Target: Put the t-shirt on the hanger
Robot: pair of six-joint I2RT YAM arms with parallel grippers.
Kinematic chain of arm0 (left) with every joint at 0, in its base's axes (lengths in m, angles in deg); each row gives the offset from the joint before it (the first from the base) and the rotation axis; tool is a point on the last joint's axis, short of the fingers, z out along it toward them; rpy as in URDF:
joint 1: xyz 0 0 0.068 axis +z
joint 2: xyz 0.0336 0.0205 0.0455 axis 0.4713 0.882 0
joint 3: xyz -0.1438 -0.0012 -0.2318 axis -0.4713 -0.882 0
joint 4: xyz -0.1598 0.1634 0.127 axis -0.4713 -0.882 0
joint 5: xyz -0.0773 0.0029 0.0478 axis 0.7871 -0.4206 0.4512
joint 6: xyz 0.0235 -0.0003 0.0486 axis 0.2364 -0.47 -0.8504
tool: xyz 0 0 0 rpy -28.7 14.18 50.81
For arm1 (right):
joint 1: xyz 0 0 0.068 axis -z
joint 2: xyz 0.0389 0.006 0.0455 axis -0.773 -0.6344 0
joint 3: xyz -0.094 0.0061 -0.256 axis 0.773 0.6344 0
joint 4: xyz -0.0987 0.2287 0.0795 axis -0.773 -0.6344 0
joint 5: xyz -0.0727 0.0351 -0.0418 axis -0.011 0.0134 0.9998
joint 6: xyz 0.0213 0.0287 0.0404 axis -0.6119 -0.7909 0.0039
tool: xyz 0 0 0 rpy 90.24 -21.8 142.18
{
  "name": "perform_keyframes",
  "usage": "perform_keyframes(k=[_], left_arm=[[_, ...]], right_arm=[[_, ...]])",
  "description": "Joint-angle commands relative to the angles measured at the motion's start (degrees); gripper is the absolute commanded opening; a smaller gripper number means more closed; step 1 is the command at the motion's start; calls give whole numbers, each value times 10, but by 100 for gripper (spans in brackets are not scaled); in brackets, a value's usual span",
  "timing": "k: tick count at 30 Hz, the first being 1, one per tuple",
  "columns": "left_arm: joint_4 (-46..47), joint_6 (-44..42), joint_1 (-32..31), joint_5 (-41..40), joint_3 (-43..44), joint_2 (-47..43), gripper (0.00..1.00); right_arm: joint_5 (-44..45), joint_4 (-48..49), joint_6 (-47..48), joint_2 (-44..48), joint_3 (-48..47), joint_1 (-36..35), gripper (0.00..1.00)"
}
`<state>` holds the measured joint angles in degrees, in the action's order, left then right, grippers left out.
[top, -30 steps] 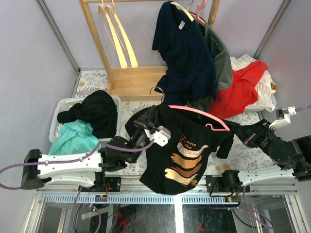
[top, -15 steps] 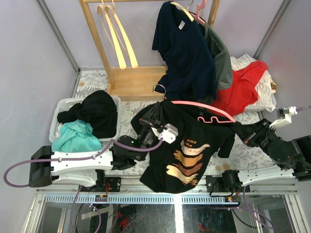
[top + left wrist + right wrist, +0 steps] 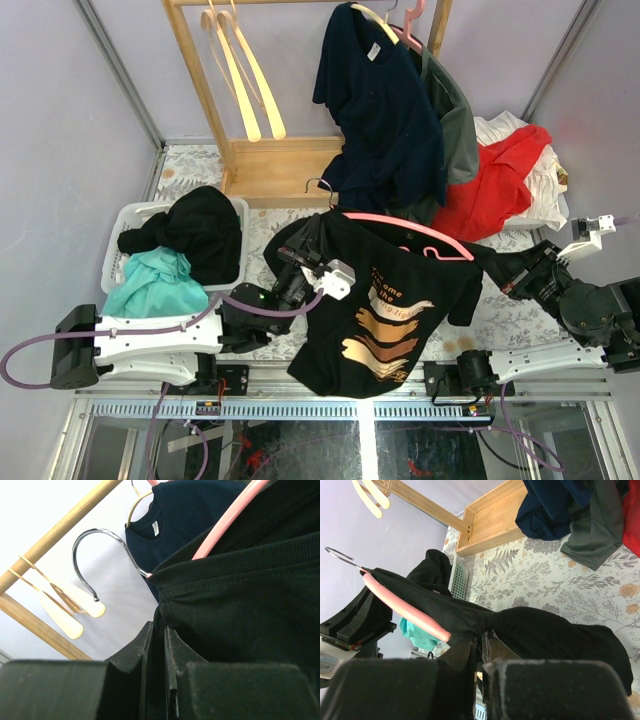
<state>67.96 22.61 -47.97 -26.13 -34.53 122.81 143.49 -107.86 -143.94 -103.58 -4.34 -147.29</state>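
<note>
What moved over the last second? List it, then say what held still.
The left pincer swung the t-shirt collar and the hanger rightward and away from the arm bases, then brought them most of the way back. Nothing was grabbed or released: it and the right pincer stay shut on the t-shirt. The wooden rack and basket did not move.
</note>
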Motion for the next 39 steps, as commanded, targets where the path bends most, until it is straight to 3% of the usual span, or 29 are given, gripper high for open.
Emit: perform_keyframes(k=[1,13,20,26,32,39], left_arm=[[96,-31,15,-91,5,-3,0],[96,-34,35,-106,16,43,0],[44,-8,33,-105,18,39,0],[42,-39,23,-113,30,47,0],[-8,-26,11,-103,64,38,0],[-72,-29,1,-95,113,39,0]], right_arm=[[69,-18,9,-11,-42,-230,0],[54,44,65,-29,-45,-230,0],[78,-48,53,-108,-136,-230,0],[105,-79,82,-162,-197,-230,0],[113,-38,157,-193,-161,-230,0],[100,-78,114,-229,-104,-230,0]])
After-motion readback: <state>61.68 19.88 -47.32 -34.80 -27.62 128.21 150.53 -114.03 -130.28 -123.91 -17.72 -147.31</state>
